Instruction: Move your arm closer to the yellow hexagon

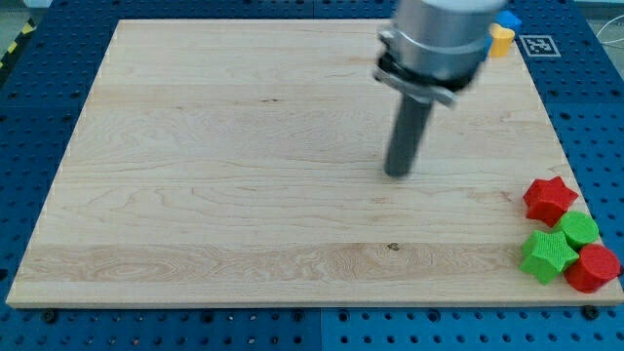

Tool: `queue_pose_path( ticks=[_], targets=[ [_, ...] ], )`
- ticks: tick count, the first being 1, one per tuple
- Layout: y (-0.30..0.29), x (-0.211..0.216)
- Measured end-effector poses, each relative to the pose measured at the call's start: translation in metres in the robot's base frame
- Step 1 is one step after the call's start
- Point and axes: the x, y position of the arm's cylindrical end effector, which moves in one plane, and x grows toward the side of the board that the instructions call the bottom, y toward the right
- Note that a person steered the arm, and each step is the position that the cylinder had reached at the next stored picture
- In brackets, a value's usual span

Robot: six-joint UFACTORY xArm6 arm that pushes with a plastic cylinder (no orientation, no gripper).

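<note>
A yellow heart [500, 39] sits at the view's top right corner of the wooden board, with a blue block just above it; the yellow hexagon is hidden behind the arm's grey body. My tip [398, 174] rests on the board right of centre, well below and to the left of the yellow heart, touching no block.
A red star [550, 200], a green round block [580, 229], a green star [547, 254] and a red block [593, 268] cluster at the board's lower right edge. A black-and-white marker tag [536, 45] lies at the top right corner. Blue pegboard surrounds the board [224, 166].
</note>
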Motion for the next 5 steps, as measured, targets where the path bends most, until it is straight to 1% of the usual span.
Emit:
queue_pose_path(
  ticks=[1,3,4,5],
  targets=[
    [-0.012,-0.076],
    [0.033,-0.214],
    [0.046,-0.257],
    [0.046,-0.257]
  ],
)
